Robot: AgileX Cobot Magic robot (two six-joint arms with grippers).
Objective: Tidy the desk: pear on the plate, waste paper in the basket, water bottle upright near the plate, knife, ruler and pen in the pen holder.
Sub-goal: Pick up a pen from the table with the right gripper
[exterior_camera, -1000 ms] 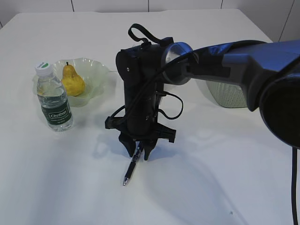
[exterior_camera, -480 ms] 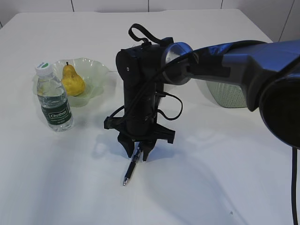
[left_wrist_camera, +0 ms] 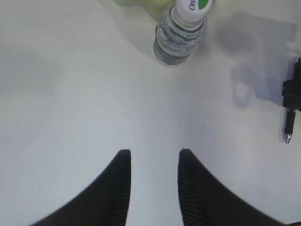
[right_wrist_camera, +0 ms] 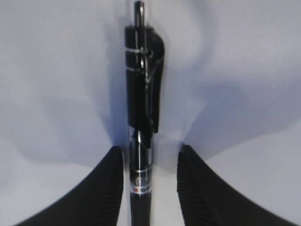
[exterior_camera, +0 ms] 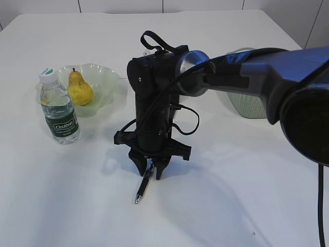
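Note:
A black pen [exterior_camera: 142, 188] lies flat on the white table in front of the middle. My right gripper [exterior_camera: 148, 172] points down over its upper end, open, the fingers straddling the barrel. In the right wrist view the pen [right_wrist_camera: 141, 108] runs between the jaws of the right gripper [right_wrist_camera: 150, 155], close to the left finger, with a gap to the right one. The yellow pear [exterior_camera: 79, 88] sits on the pale green plate [exterior_camera: 105, 82]. The water bottle [exterior_camera: 59, 110] stands upright beside the plate. My left gripper [left_wrist_camera: 153, 157] hangs open over bare table. Knife, ruler, waste paper and pen holder are out of view.
A pale woven basket [exterior_camera: 252, 105] stands at the right, partly behind the right arm. The left wrist view shows the bottle [left_wrist_camera: 181, 28] from above, the plate's edge [left_wrist_camera: 136, 4] and the pen tip [left_wrist_camera: 288, 134] at the right edge.
The right gripper has sunk a little lower over the pen and shifted slightly left. The pen, bottle and pear have not moved.

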